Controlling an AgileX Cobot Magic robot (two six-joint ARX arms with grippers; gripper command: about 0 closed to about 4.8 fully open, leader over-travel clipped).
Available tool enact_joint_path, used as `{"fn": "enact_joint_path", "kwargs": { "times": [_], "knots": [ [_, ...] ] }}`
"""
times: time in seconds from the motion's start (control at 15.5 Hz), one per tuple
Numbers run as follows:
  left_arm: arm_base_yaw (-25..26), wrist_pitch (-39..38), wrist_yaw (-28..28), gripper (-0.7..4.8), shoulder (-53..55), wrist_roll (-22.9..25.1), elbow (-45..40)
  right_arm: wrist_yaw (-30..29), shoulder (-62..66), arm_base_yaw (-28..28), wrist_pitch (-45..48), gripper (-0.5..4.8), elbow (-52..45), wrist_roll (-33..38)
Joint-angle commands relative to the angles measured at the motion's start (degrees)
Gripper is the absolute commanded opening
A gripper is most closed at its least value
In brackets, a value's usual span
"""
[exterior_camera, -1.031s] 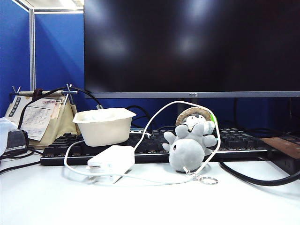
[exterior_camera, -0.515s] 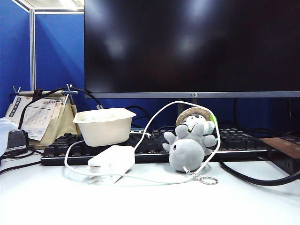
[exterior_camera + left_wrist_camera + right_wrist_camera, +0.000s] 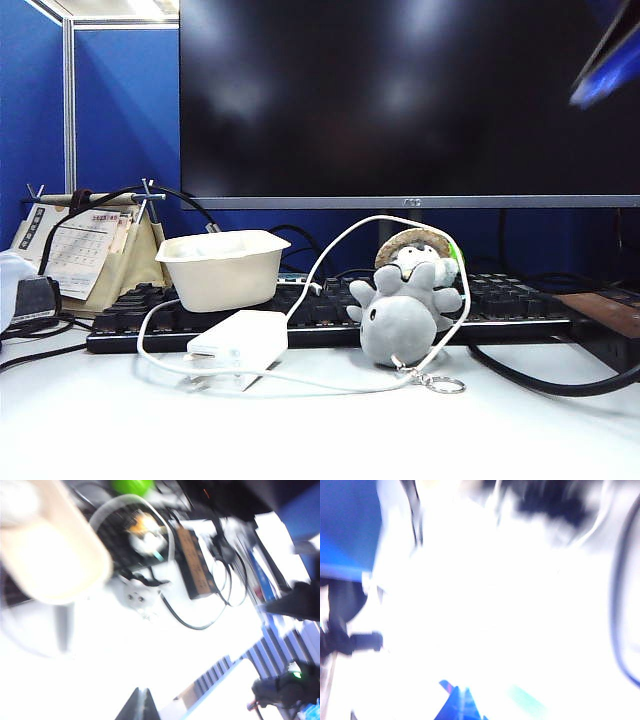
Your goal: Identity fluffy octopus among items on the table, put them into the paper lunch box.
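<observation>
The fluffy octopus (image 3: 398, 325) lies upside down on the white table in front of the keyboard, its keyring chain (image 3: 440, 383) lying beside it. The cream paper lunch box (image 3: 222, 268) stands on the keyboard's left part. A blurred blue streak at the upper right of the exterior view is my right arm (image 3: 606, 58), high above the table. In the blurred left wrist view the lunch box (image 3: 50, 560) is close at the upper left and the octopus lies far beyond my left gripper (image 3: 141, 694), whose fingers are shut together on nothing. My right gripper (image 3: 461, 694) is shut too; its view is washed out.
A smaller plush in a straw hat (image 3: 418, 254) leans behind the octopus. A white power adapter (image 3: 240, 336) with a looping cable lies in front of the box. A black keyboard (image 3: 520, 300), a monitor (image 3: 410, 100), a desk calendar (image 3: 85, 250) and a brown power strip (image 3: 605, 312) stand around.
A blurred blue arm has come into the exterior view at the upper right. The plush toys, box and adapter have not moved.
</observation>
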Motion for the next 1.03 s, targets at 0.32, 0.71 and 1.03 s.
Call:
{"fn": "enact_joint_path", "kwargs": {
  "times": [0.32, 0.71, 1.03],
  "knots": [
    [-1.8, 5.2, -3.3, -0.05, 0.3, 0.4, 0.3, -0.1, 10.0, 12.2, 10.8, -0.06, 0.3, -0.4],
    [-1.8, 6.6, -3.5, 0.05, 0.3, 0.4, 0.2, 0.4, 15.1, 13.7, 28.3, 2.42, 0.3, -0.3],
    [-1.9, 4.8, -10.9, 0.31, 0.3, 0.3, 0.2, 12.8, 22.3, 13.7, 33.9, 2.43, 0.3, -0.3]
  ]
}}
